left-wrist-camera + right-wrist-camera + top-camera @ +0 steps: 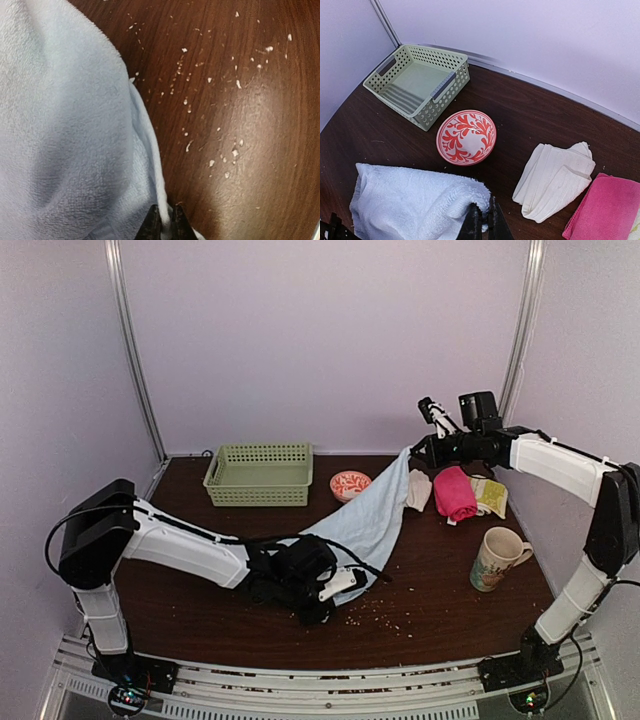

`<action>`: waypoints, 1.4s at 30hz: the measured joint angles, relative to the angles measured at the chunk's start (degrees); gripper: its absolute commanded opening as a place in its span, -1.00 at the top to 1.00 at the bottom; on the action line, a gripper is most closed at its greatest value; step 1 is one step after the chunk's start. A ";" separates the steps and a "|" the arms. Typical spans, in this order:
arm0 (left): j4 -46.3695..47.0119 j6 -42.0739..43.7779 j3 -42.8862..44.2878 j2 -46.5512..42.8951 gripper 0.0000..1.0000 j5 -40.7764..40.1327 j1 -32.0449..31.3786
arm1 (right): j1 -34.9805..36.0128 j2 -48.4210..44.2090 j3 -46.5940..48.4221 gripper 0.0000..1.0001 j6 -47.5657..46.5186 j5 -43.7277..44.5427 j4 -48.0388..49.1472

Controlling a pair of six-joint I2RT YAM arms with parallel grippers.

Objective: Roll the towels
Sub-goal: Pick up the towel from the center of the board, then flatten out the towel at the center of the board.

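Note:
A light blue towel (368, 517) hangs stretched between both grippers, from the table's front middle up to the back right. My left gripper (322, 592) is shut on its near hem (159, 175) low over the table. My right gripper (415, 448) is shut on its far corner (440, 200), held above the table. A cream towel (418, 490) lies folded at the back right, also in the right wrist view (555, 181). A pink towel (455, 493) lies folded beside it, and a yellow patterned cloth (492, 496) to its right.
A green perforated basket (259, 474) stands at the back left. A red-and-white patterned bowl (350, 483) sits beside it. A printed mug (494, 558) stands at the right. White crumbs (215, 120) are scattered on the dark wood table (200, 615).

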 measured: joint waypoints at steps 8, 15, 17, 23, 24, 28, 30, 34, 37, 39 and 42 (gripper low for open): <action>-1.51 1.40 -1.57 -5.51 1.00 -8.85 -0.04 | -0.85 0.00 0.33 1.00 -0.02 -0.24 -0.68; -1.84 1.22 -3.32 -30.10 1.00 -22.25 4.50 | -5.55 -0.11 9.97 1.00 0.17 -1.73 -5.14; -1.05 0.94 -3.26 -38.34 1.00 -26.73 6.49 | -8.02 -0.94 12.66 1.00 0.66 -2.29 -5.07; -0.96 -1.18 -3.50 -55.80 1.00 -32.00 7.52 | -12.68 -10.21 11.02 1.00 1.03 -3.08 -4.81; -1.05 -1.81 -4.07 -57.35 1.00 -31.58 7.52 | -12.66 -12.44 9.44 1.00 0.85 -3.67 -4.70; -2.64 -5.49 -9.86 -64.06 1.00 -27.74 6.97 | -12.48 -22.93 -0.31 1.00 -1.64 -8.20 -5.20; -4.68 -7.21 -12.46 -66.71 1.00 -24.96 5.81 | -12.48 -28.02 -4.83 1.00 -4.20 -11.74 -7.67; -8.72 -10.64 -13.86 -71.82 1.00 -19.98 3.30 | -12.57 -37.18 -7.89 1.00 -9.90 -19.39 -16.13; -10.14 -13.14 -12.31 -74.25 1.00 -21.92 3.02 | -13.07 -40.33 -7.67 1.00 -11.72 -23.65 -18.18; -11.67 -15.34 -10.27 -73.29 1.00 -27.19 3.02 | -13.18 -40.00 -8.11 1.00 -11.32 -24.13 -17.38; -13.55 -18.27 -9.62 -69.07 1.00 -35.21 3.78 | -13.20 -34.32 -10.01 1.00 -10.05 -22.53 -14.34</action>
